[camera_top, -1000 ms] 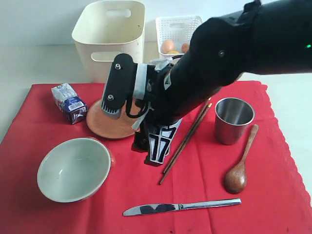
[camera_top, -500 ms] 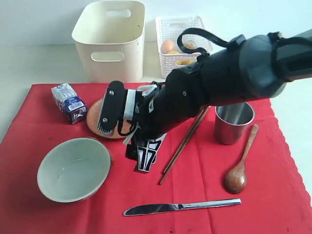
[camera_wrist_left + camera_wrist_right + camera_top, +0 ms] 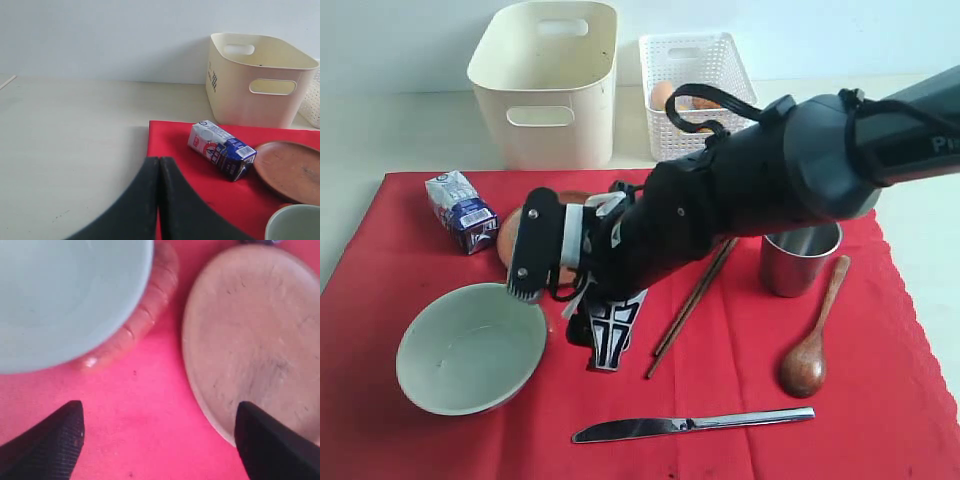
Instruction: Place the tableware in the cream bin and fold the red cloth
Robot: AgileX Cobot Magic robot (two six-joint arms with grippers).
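You are on the first part of the job, clearing the tableware, and by the look of things no piece has gone into the bin [image 3: 590,120] yet. The bowl [image 3: 470,347], plate [image 3: 290,170], cup [image 3: 798,250], chopsticks [image 3: 685,315], spoon [image 3: 810,350] and knife [image 3: 690,424] all lie on the red cloth [image 3: 740,400], which is spread flat and unfolded on the tabletop [image 3: 65,150]. The bin stands behind the cloth, beside the white basket [image 3: 690,60].

Your right gripper [image 3: 160,440] has reached across the middle and hangs low over the cloth with its fingers spread wide, gripping nothing. Under it, the bowl's rim is on one side and the plate's edge on the other, with a ribbed orange bit of food [image 3: 145,315] tucked against the bowl between them.

Your left gripper [image 3: 159,200] is clenched, fingers pressed together with nothing between them, held up off to the left beside the cloth, pointing toward the small carton [image 3: 221,150].

I judge the next move is a grasp on the rim of either the bowl or the plate; which one you mean I cannot tell. Shift sideways so one finger goes inside the rim and one outside, keep clear of the orange food, then close, lift and carry to the bin. Folding waits until the cloth is bare.
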